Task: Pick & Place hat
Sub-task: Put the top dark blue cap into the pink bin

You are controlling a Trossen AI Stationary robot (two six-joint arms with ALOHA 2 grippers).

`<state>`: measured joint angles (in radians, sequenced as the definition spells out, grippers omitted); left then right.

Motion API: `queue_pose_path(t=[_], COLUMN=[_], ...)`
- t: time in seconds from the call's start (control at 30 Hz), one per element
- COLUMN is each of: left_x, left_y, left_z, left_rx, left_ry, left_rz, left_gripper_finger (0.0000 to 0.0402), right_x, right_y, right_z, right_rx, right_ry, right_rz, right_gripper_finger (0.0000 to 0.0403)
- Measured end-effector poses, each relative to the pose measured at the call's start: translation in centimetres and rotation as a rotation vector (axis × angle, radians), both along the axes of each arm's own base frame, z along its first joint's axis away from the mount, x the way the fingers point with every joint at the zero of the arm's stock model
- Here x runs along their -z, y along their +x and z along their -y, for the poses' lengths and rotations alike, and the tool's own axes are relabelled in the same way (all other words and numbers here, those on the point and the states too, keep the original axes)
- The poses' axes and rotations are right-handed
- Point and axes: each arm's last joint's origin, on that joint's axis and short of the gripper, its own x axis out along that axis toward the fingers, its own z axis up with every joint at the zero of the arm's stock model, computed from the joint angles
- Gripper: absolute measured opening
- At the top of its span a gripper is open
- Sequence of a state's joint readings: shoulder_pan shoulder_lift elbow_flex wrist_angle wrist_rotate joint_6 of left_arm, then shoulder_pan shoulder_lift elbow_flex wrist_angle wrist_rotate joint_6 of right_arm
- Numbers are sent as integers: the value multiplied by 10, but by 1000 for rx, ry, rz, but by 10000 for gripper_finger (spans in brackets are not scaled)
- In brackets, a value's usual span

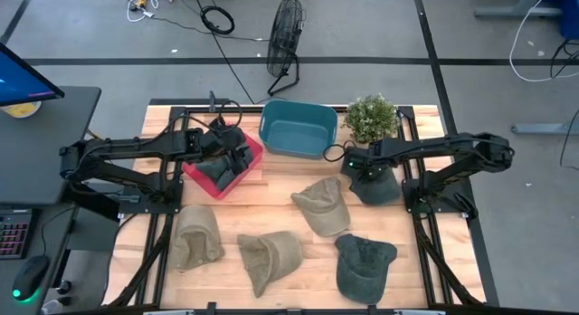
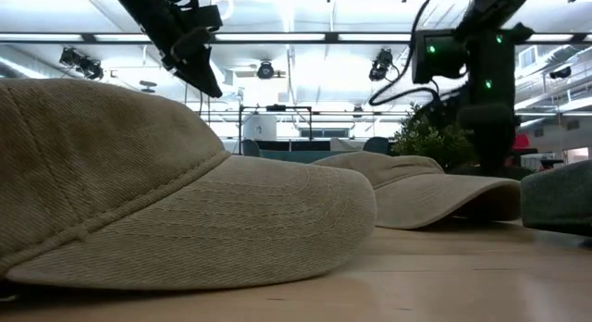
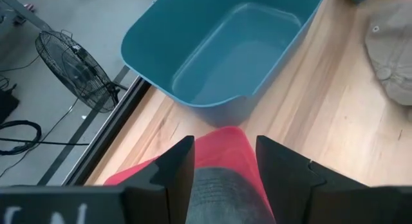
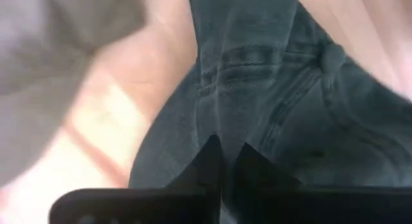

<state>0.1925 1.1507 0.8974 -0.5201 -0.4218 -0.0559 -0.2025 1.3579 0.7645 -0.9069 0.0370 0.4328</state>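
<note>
My right gripper (image 1: pixel 360 175) (image 4: pixel 225 161) is shut on a dark grey-green hat (image 1: pixel 378 186) near the table's right edge, in front of the potted plant. My left gripper (image 1: pixel 237 157) (image 3: pixel 225 179) is open above the red bin (image 1: pixel 224 170), raised well off the table in the low view (image 2: pixel 196 58). A dark grey hat (image 3: pixel 222 195) lies in that bin below its fingers. Three tan hats (image 1: pixel 197 235) (image 1: pixel 270 256) (image 1: pixel 323 205) and another dark hat (image 1: pixel 364 265) rest flat on the wooden table. My right gripper pinches a raised fold of the dark hat's crown cloth (image 4: pixel 222 124) between its two fingers, a little way from the top button (image 4: pixel 331 56). The fingers come from above, pointing down. Whether the hat is off the table, I cannot tell.
An empty blue tub (image 1: pixel 298 129) stands at the table's far edge between the red bin and a potted plant (image 1: pixel 371 116). The tan and dark hats fill the near half of the table. A fan (image 1: pixel 285 43) stands on the floor beyond.
</note>
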Motion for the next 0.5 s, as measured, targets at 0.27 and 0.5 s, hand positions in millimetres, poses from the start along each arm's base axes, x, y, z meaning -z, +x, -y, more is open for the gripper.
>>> queue_pose_path(t=[0.27,0.5], left_x=[0,-2], left_y=[1,6], left_z=[2,6], left_rx=[40,173], left_ry=[-52,-153], left_rz=[15,81], left_gripper_finger=[171,170], right_x=[-62,-112], right_y=[26,50], right_z=[-16,-31], right_rx=[-215,-518], right_ry=[47,-49], right_rz=[110,329], right_gripper_finger=[7,7])
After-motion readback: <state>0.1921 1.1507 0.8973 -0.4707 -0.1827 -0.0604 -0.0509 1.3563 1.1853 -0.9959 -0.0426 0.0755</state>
